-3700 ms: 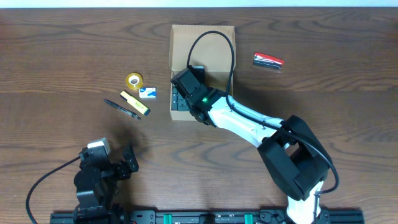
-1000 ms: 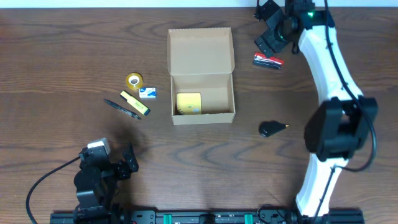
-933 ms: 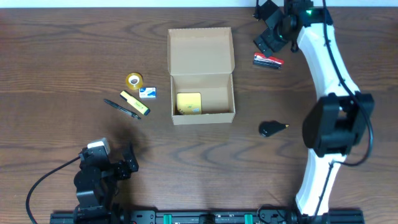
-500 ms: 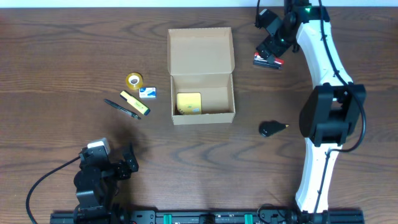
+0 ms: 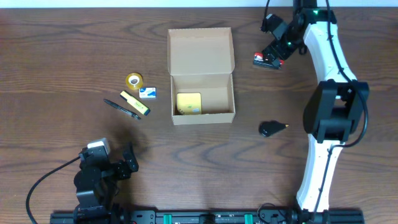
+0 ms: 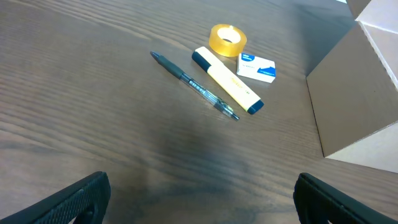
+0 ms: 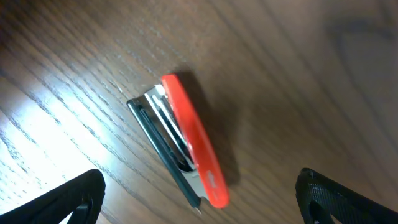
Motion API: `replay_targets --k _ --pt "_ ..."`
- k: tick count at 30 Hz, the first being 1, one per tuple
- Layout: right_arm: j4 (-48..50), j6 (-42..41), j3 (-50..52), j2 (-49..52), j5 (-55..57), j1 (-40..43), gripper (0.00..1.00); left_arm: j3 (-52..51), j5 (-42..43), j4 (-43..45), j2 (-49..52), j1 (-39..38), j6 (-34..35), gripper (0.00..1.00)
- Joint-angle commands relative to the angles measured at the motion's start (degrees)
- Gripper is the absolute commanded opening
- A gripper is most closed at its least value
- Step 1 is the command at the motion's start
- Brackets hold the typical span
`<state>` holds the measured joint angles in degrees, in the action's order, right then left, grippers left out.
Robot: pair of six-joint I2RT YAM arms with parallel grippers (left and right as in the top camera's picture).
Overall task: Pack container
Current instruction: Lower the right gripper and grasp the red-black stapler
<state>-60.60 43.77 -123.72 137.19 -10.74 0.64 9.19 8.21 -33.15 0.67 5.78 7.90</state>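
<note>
Overhead, the tan container [image 5: 203, 117] sat open mid-counter [image 5: 56, 56], a yellow pad [image 5: 188, 103] inside. The right end effector [image 5: 274, 48] hung over a red stapler [image 5: 267, 60], fingers spread. The left end effector [image 6: 205, 196] was spread too.

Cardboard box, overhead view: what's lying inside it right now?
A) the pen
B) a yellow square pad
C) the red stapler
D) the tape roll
B: a yellow square pad lies on the floor of the open cardboard box, while the tape roll, pen and red stapler all sit on the table outside it.
</note>
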Motion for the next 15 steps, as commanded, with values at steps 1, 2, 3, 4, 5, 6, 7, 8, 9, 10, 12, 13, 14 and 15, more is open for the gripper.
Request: replay_targets --k 1,2,3,4,5,6,7,8,9,10,12,13,14,15 --pt "-0.76 0.68 -1.07 2.69 -1.25 -0.96 0.99 -0.39 0.22 -0.02 -0.39 -0.24 0.00 0.95" --pt "-0.94 0.68 -1.07 2.97 -1.42 -1.16 0.99 -0.39 0.22 -0.02 -0.39 -0.24 0.00 0.95" --pt "-1.07 0.68 -1.07 3.26 -1.55 -1.42 0.99 -0.39 0.22 -0.02 -0.39 -0.24 0.00 0.95" --pt "-1.18 0.68 -1.07 3.50 -1.55 -1.66 0.99 -0.39 0.22 -0.02 -0.39 -0.22 -0.02 0.95" --pt "-1.20 0.68 -1.07 3.87 -1.55 -1.88 0.99 -0.39 0.22 -0.02 -0.39 -0.22 0.00 0.95" --pt "-1.20 0.70 -1.07 4.13 -1.57 -2.01 0.99 -0.39 0.20 -0.02 -0.39 -0.22 0.00 0.95" --pt "-1.20 0.70 -1.07 4.42 -1.55 -2.14 0.99 -0.39 0.22 -0.02 -0.39 -0.24 0.00 0.95" --pt "-1.20 0.68 -1.07 4.72 -1.57 -2.23 0.99 -0.39 0.22 -0.02 -0.39 -0.24 0.00 0.95" --pt "-1.11 0.70 -1.07 5.29 -1.55 -2.34 0.99 -0.39 0.22 -0.02 -0.39 -0.24 -0.02 0.95" --pt "-1.11 0.70 -1.07 5.68 -1.55 -2.47 0.99 -0.39 0.22 -0.02 -0.39 -0.22 0.00 0.95" --pt "-1.03 0.68 -1.07 6.05 -1.55 -2.54 0.99 -0.39 0.22 -0.02 -0.39 -0.22 -0.02 0.95" --pt "-0.92 0.70 -1.07 6.21 -1.55 -2.56 0.99 -0.39 0.22 -0.02 -0.39 -0.24 0.00 0.95" --pt "-0.66 0.68 -1.07 6.21 -1.53 -2.56 0.99 -0.39 0.22 -0.02 -0.39 -0.24 0.00 0.95" --pt "-0.44 0.72 -1.07 6.23 -1.53 -2.56 0.99 -0.39 0.22 -0.02 -0.39 -0.24 -0.02 0.95"
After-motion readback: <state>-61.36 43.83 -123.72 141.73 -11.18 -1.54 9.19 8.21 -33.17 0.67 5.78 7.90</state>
